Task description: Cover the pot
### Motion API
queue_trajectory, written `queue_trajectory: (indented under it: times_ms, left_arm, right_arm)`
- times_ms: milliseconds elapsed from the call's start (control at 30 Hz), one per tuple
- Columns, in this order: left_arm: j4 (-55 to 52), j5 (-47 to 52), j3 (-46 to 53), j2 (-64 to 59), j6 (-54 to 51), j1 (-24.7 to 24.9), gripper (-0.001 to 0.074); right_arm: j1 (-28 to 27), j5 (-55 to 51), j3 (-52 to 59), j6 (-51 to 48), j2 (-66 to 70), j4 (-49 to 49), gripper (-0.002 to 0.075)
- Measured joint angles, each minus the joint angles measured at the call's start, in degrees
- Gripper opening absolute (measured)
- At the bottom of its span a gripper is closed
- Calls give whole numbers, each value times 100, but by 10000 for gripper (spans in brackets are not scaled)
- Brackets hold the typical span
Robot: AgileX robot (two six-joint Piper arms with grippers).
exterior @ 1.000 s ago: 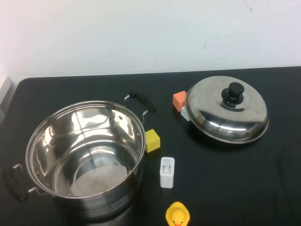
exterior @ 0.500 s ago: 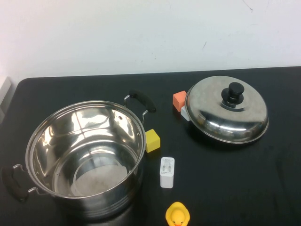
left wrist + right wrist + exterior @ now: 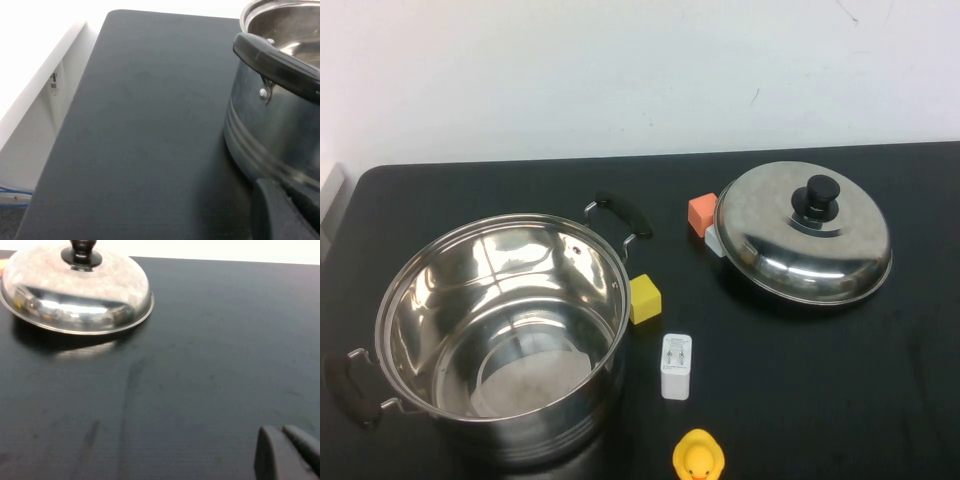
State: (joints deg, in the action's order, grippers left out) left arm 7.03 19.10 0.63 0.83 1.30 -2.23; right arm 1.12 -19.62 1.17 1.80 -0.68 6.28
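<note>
Left tool (image 3: 285, 210): only a dark tip shows at the corner of the left wrist view, well above the counter (image 3: 150, 140), just beside the pot (image 3: 505, 330). Cannot tell whether it is apart or together. It does not appear in the high view.

Right tool (image 3: 287, 455): two dark tips show close side by side in the right wrist view, over bare counter, well apart from the lid (image 3: 75, 290). It is fully together. It holds nothing. It does not appear in the high view.

Pot: sits upright and mouth up, uncovered, at the near left corner of the counter. The inside is bare steel with a pale reflection on the floor. Its two black handles give the long axis: one handle (image 3: 623, 214) points toward the far right, the other (image 3: 345, 390) toward the near left corner, so the axis runs on a diagonal across the counter. In the left wrist view a handle (image 3: 275, 62) on its wire bracket is seen close up against the pot wall.

Lid (image 3: 803, 230): domed steel, black knob (image 3: 818, 197) up, resting flat near the far right of the counter, well apart from the pot.

Orange block (image 3: 702, 211) and a small white piece (image 3: 713, 240): touching or just beside the lid's left rim.

Yellow block (image 3: 644, 298): just beside the pot's right wall.

White charger (image 3: 676, 366): nearer the front edge, right of the pot.

Rubber duck (image 3: 698, 458): at the near edge, middle.
</note>
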Motion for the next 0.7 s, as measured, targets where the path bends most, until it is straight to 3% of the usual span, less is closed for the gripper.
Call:
queue_trajectory:
  times_ms: [167,467,700]
  left_arm:
    - [0,0,0,0,0,0,-2]
    - [0,0,0,0,0,0,-2]
    - [0,0,0,0,0,0,-2]
  right_arm:
    - [0,13,0,28,0,-436,-2]
    - [0,676,35,519,0,-4035,-2]
    - [0,726,35,257,0,-4362,-2]
